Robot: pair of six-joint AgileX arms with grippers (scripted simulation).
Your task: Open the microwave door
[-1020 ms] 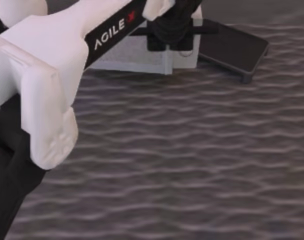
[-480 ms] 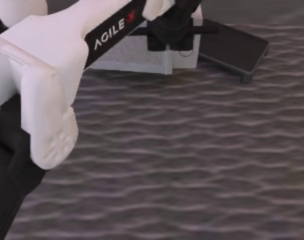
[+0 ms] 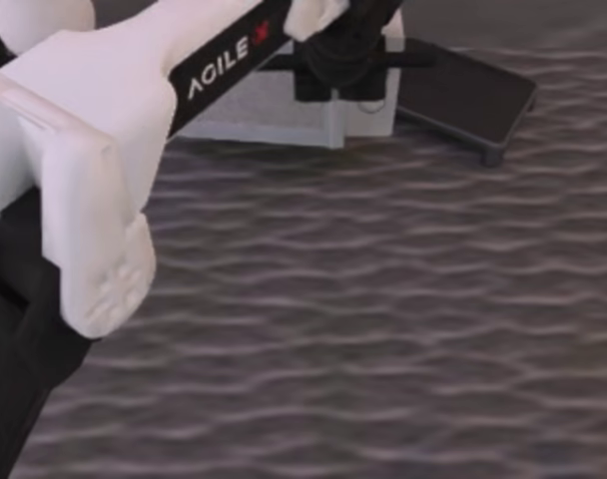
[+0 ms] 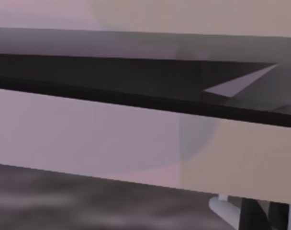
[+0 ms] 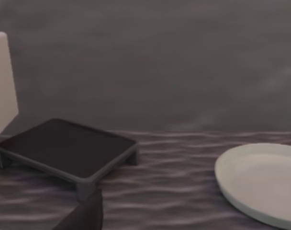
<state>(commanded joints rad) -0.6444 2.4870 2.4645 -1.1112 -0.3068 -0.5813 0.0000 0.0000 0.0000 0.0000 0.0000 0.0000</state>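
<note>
Grey and boxy, the microwave sits at the far edge of the table, near the middle of the top view, largely hidden under the left arm. The left gripper is right up against the microwave door, at the seam beside the control panel; I cannot tell whether it is spread or closed. The left wrist view shows mostly pale panels and a dark gap, very close. The door looks rigid and light, hinged on one side; my judgement is that the free edge by the panel is the place to hook and swing. The right arm is parked, facing a black tray and a white plate.
</note>
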